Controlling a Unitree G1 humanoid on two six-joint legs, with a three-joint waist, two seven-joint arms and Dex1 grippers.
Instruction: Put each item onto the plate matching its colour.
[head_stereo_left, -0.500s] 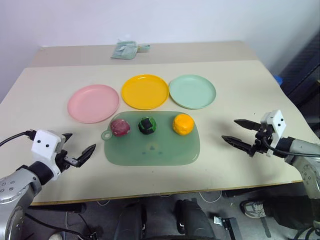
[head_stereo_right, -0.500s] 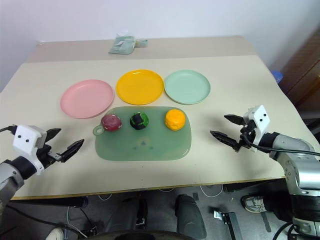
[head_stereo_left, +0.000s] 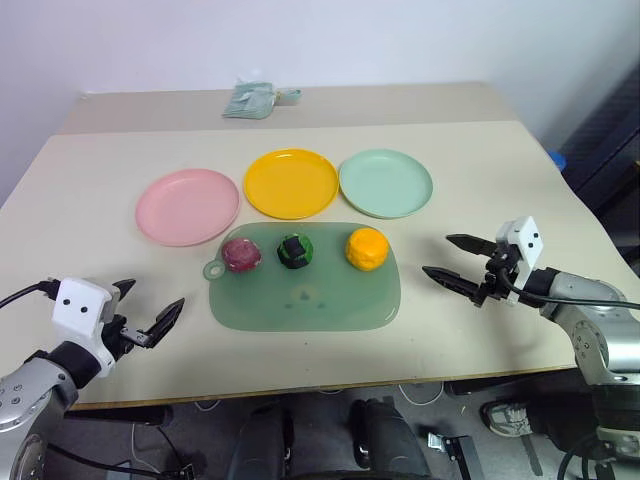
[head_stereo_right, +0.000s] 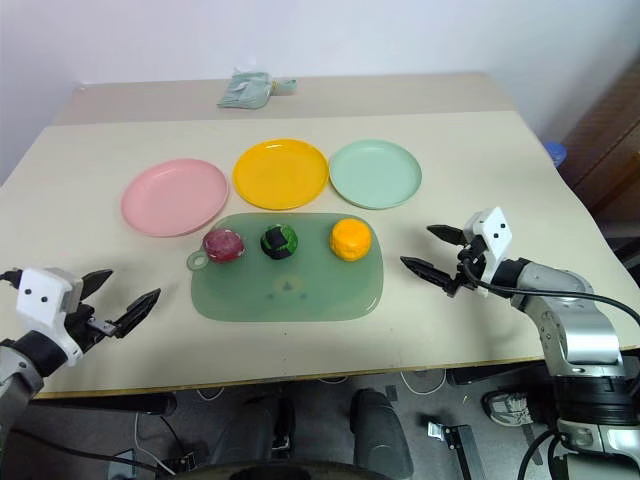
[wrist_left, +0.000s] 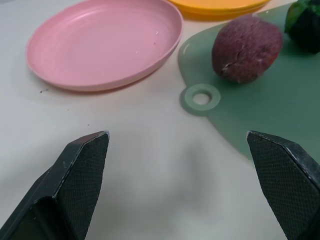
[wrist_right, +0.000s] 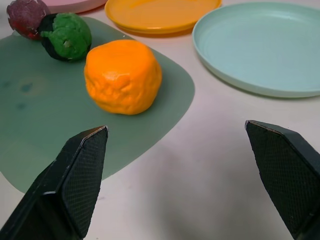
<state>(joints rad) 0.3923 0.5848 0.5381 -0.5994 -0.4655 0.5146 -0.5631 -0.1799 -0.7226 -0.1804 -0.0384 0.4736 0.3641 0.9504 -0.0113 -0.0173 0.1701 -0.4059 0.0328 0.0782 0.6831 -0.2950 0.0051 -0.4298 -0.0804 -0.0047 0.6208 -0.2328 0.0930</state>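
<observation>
I have both arms over the near edge of the beige desk (head_stereo_left: 480, 180). The left tool (head_stereo_left: 148, 313) hovers over the desk's near left corner with its two black fingers spread wide and nothing between them. The right tool (head_stereo_left: 456, 262) hangs on the right side, just beside the flat translucent green mat (head_stereo_left: 305, 300), its fingers also spread wide and holding nothing.

On the mat's far half three lumps sit in a row, apart from each other: the roundish maroon-pink lump (head_stereo_left: 241, 254) nearest my left, the dark green lump with black patches (head_stereo_left: 294, 250) in the middle, and the orange lump (head_stereo_left: 366, 248) on my right. None of them is on a plate yet.

Beyond the mat lie three round shallow plastic plates, side by side. The pale pink plate (head_stereo_left: 187, 206) is on the left, the yellow-orange plate (head_stereo_left: 291, 183) in the middle and the mint green plate (head_stereo_left: 386, 183) on the right. The pink plate's near edge comes close to the mat's corner with the ring-shaped tab (wrist_left: 201, 97).

From the left wrist I see the maroon-pink lump resting on the mat just past that tab, with the pink plate beside it. From the right wrist the orange lump stands nearest, the green plate beyond it.

A crumpled pale green packet (head_stereo_left: 250, 100) lies at the far edge of the desk.
</observation>
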